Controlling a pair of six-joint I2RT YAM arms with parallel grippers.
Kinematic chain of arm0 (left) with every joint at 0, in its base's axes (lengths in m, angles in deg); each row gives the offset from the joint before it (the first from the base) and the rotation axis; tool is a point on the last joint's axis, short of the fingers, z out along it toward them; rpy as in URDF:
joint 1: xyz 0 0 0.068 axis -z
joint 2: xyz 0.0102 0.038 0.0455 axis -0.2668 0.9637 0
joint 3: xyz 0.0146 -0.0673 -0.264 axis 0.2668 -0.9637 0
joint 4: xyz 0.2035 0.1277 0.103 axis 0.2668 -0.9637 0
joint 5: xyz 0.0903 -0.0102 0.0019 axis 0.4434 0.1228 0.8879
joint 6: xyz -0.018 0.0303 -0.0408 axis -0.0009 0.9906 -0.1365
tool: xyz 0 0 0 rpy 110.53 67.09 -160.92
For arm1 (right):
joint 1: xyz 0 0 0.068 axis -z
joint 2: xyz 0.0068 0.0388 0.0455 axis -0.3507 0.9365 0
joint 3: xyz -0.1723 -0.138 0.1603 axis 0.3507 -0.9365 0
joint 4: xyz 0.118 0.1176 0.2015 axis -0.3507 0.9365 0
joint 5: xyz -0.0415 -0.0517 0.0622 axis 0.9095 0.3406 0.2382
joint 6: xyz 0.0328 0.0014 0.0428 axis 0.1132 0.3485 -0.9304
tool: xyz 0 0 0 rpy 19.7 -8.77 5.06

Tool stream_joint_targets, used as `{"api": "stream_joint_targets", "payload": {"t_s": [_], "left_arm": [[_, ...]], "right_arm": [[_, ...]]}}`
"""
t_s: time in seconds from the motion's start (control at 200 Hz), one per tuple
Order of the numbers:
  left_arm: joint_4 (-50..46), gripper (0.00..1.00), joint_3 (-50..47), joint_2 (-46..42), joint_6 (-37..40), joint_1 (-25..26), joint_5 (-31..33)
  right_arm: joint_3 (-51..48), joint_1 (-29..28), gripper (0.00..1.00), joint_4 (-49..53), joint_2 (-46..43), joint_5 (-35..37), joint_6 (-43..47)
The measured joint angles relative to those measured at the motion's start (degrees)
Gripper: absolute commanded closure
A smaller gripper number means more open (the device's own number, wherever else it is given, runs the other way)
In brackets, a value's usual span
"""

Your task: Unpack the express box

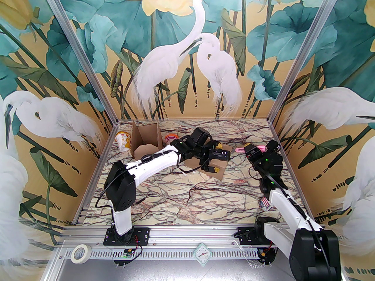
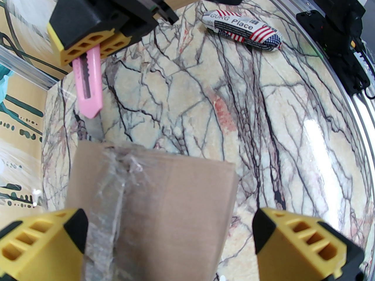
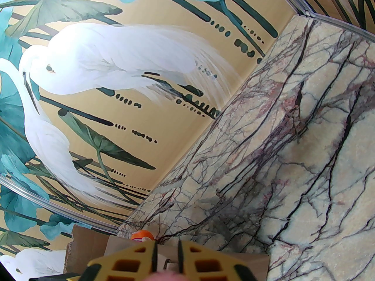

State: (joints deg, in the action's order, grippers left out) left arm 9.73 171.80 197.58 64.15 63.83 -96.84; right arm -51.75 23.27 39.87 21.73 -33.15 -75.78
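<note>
The express box [image 1: 219,168] is a small brown carton lying mid-table, its seam covered with crinkled clear tape [image 2: 114,192]. My left gripper [image 1: 213,160] hovers open just over it, one yellow finger [image 2: 38,241] on each side of the carton [image 2: 175,209]. My right gripper [image 1: 251,151] is shut on a pink utility knife [image 1: 239,149]. In the left wrist view the knife [image 2: 88,92] points down from the right gripper [image 2: 85,45], and its blade tip meets the carton's far edge at the tape. The right wrist view has its fingers [image 3: 131,263] nearly together.
A larger open carton [image 1: 146,140] stands at the back left, with a noodle cup [image 1: 124,141] beside it and an orange-pink item [image 1: 171,138] to its right. A flag-print packet [image 1: 265,202] [image 2: 246,29] lies by the right arm. A tape roll [image 1: 79,253] rests on the front rail.
</note>
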Motion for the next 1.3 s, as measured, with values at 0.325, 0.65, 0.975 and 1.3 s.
{"api": "stream_joint_targets", "payload": {"t_s": [0.325,0.65,0.975,1.3], "left_arm": [[2.08,0.01,-0.17,1.36,-0.07,0.02,1.22],[4.11,0.02,-0.31,1.36,-0.28,0.04,2.12],[4.66,0.03,-0.31,1.57,-1.33,0.04,2.51],[4.7,0.04,-0.31,1.64,-1.77,0.04,2.75]], "right_arm": [[-0.85,0.0,1.0,-3.58,0.83,0.02,-2.58],[-0.85,0.0,1.0,-5.99,1.75,-0.46,-4.55],[-2.49,0.0,1.0,-5.53,0.55,0.09,-4.74],[-3.58,0.0,1.0,-4.96,-0.83,0.7,-4.83]]}}
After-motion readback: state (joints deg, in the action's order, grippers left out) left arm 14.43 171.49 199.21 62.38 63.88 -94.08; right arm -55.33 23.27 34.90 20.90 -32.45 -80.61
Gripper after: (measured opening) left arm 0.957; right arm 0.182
